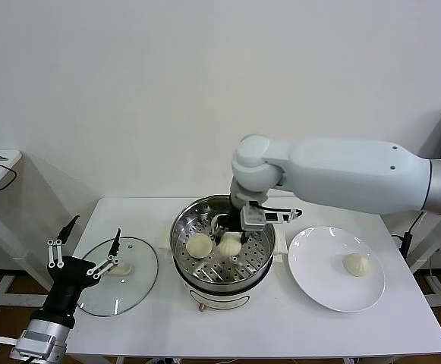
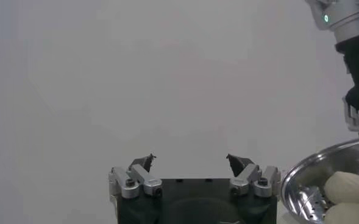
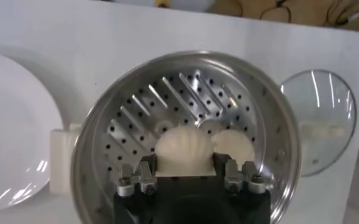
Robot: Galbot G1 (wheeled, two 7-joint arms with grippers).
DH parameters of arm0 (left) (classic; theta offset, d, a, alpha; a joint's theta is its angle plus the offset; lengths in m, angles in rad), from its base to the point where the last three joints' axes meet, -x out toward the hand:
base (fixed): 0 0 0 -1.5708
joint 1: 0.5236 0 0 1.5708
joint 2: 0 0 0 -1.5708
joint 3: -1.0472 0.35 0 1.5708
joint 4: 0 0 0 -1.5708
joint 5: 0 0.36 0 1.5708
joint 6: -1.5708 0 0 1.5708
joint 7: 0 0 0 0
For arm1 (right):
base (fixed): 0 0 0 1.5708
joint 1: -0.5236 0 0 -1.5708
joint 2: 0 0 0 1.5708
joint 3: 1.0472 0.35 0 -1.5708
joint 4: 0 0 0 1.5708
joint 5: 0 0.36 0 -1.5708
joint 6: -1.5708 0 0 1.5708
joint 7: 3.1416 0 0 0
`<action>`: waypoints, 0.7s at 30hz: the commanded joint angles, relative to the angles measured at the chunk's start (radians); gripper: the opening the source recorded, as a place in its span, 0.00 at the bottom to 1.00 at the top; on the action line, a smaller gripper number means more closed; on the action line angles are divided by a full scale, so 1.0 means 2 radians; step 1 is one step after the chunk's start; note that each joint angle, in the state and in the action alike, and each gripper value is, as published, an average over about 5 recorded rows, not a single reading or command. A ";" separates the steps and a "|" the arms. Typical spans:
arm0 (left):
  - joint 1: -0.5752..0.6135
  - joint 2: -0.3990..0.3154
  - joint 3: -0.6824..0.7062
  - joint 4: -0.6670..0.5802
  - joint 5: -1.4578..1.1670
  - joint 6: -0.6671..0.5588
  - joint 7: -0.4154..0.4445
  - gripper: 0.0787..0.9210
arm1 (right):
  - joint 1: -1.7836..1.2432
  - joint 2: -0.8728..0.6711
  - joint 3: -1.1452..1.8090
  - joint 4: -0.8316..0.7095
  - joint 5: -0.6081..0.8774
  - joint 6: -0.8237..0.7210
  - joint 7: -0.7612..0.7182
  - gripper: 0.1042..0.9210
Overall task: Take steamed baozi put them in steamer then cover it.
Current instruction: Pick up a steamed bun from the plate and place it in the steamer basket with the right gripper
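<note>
A: status on the baozi load?

B: two buns show in the steamer (image 1: 222,250); one loose on the tray at 9 o'clock (image 1: 200,244); one near centre (image 1: 229,243), with the right gripper (image 1: 234,230) on it; one more on the white plate (image 1: 336,268), toward 3 o'clock (image 1: 357,264).

A: lid?

B: glass lid (image 1: 119,275) flat on the table (image 1: 266,330) at 9 o'clock from the pot; cover step not done.

A: is the right gripper gripping or released?

B: fingers (image 3: 144,176) sit either side of the centre bun (image 3: 185,151), pressed against its flanks in the right wrist view; I read it as clamped on the bun, at or near the tray; can't tell whether it's fully seated.

A: left?

B: left gripper (image 1: 87,254) spread wide, holding nothing; hovering at the lid's 9 o'clock edge, idle.

A: remaining?

B: my read: let go of this one, fetch the plate bun, then lid on.
</note>
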 commanded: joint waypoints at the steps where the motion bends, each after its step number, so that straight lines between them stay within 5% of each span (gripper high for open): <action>1: 0.000 0.002 -0.004 0.003 -0.001 0.000 0.001 0.88 | -0.017 0.026 -0.009 0.003 0.011 -0.006 -0.004 0.63; 21: -0.003 0.002 -0.009 0.010 -0.004 -0.001 0.002 0.88 | -0.046 0.047 -0.006 -0.021 -0.007 -0.018 -0.023 0.65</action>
